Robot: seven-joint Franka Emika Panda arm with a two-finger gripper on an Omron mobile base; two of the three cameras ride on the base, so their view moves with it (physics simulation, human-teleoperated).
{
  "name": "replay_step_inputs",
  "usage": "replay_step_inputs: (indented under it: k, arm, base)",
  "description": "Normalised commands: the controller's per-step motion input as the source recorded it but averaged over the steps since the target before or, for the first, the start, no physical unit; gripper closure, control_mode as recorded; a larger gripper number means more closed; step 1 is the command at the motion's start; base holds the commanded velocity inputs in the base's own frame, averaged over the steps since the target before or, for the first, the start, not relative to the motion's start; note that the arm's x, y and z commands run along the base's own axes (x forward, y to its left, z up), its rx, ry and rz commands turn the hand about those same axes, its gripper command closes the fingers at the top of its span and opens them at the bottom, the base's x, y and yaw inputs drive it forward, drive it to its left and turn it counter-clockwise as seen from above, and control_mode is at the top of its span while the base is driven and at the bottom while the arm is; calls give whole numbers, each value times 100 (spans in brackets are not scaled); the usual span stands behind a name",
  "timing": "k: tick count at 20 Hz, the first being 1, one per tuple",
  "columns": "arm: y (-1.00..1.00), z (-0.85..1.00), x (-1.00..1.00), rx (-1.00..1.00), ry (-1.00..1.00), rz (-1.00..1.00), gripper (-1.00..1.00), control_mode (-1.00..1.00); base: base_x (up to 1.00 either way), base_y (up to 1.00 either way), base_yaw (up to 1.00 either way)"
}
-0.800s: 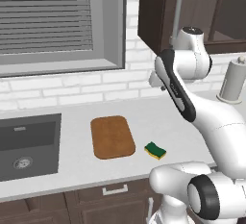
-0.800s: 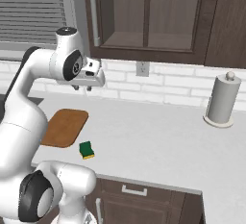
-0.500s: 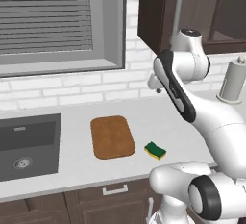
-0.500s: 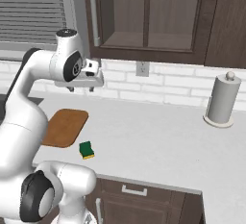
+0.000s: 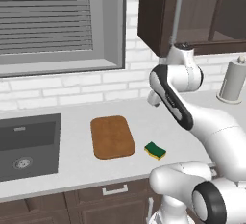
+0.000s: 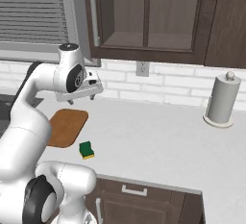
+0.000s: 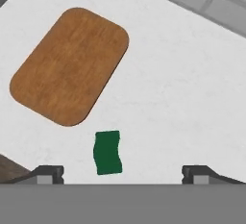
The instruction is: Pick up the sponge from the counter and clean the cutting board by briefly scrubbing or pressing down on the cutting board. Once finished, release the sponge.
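Sponge: the sponge lies flat on the counter, dark green face up, with a yellow layer visible along its lower edge in both base views.
Sponge relative to board: just beside the cutting board, off its near right corner in the left base view; a strip of bare counter separates the two, no contact.
Cutting board: flat brown wooden rectangle with rounded corners, lying on the counter between the sink and the sponge, nothing on it.
Gripper position: the gripper is raised well above the counter, away from the brick wall, roughly above the sponge.
Gripper state: the fingers stand wide apart at the two lower corners of the hand view, with nothing between them.
Sponge relative to gripper: in the hand view the sponge sits low in the frame, between the two finger tips but left of the midpoint, closer to the left tip; no contact, well apart in height.
Board relative to gripper: in the hand view the board occupies the upper left, beyond the sponge.
Surroundings: a paper towel roll stands upright at the far right of the counter; dark wall cabinets hang above; a window with blinds is over the sink.
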Motion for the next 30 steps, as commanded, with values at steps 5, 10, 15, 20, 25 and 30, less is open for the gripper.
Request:
replay_step_inputs:
  k: [5,10,15,20,25,30]
  arm:
    - [8,-37,20,-11,3,0,-100,-100]
    - [4,-52,8,0,1,0,-100,-100]
    - [1,-70,0,2,0,0,-100,-100]
    - [6,-68,0,1,0,-1,-100,-100]
    - [3,-56,-7,1,0,-1,-100,-100]
    - [0,-40,-17,2,0,-1,-100,-100]
  base:
    - [0,0,0]
    - [0,0,0]
    - [0,0,0]
    - [0,0,0]
    - [0,0,0]
    - [0,0,0]
